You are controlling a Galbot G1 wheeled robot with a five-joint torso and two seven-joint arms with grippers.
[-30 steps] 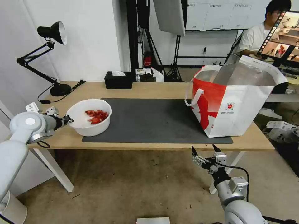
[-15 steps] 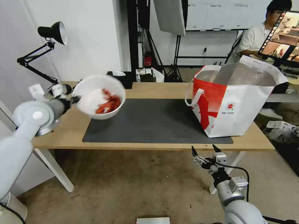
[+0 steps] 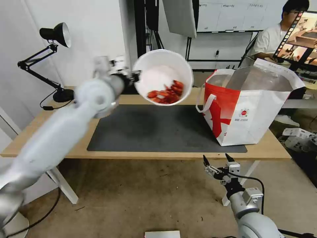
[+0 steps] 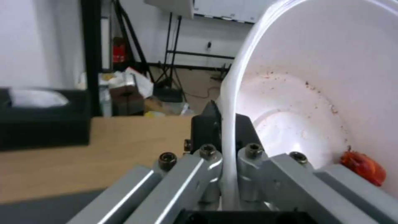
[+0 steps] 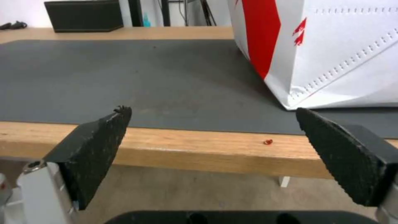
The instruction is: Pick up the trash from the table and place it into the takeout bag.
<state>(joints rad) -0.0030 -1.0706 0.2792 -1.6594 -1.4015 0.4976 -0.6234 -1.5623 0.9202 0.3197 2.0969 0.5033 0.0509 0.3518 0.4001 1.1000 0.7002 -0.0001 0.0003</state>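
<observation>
We see the left gripper (image 3: 135, 75) raised above the table (image 3: 171, 94), clamped on the rim of the white bowl (image 3: 155, 74). In the left wrist view, the gripper (image 4: 226, 124) has one dark finger (image 4: 203, 127) outside the rim and the other inside, with the thin white wall pinched between them. The bowl (image 4: 331, 93) hangs in the air, tilted so its mouth faces us, and the red scraps (image 3: 165, 94) are heaped at its low side, away from the gripper. One red scrap (image 4: 363, 167) lies just past the inner finger on the bowl's floor.

Beyond the bowl, on the side away from the left gripper, the takeout bag (image 3: 251, 109) stands upright on the table with its mouth open and the foil lining visible. Bowl and bag are near each other but apart. The dark grey mat (image 3: 161, 129) lies below the lifted bowl.

The right gripper (image 3: 217, 160) sits low, just in front of the table's near edge, with its fingers spread wide and nothing between them. From its wrist camera, the two black pads (image 5: 99, 137) frame the table edge (image 5: 199, 149), and the bag (image 5: 331, 49) stands ahead, toward one side of the gripper (image 5: 213, 127). A tiny red crumb (image 5: 268, 142) rests on the wood between mat and edge, ahead of the open fingers.

A black tissue box (image 4: 41, 121) sits on the table beyond the left gripper.
</observation>
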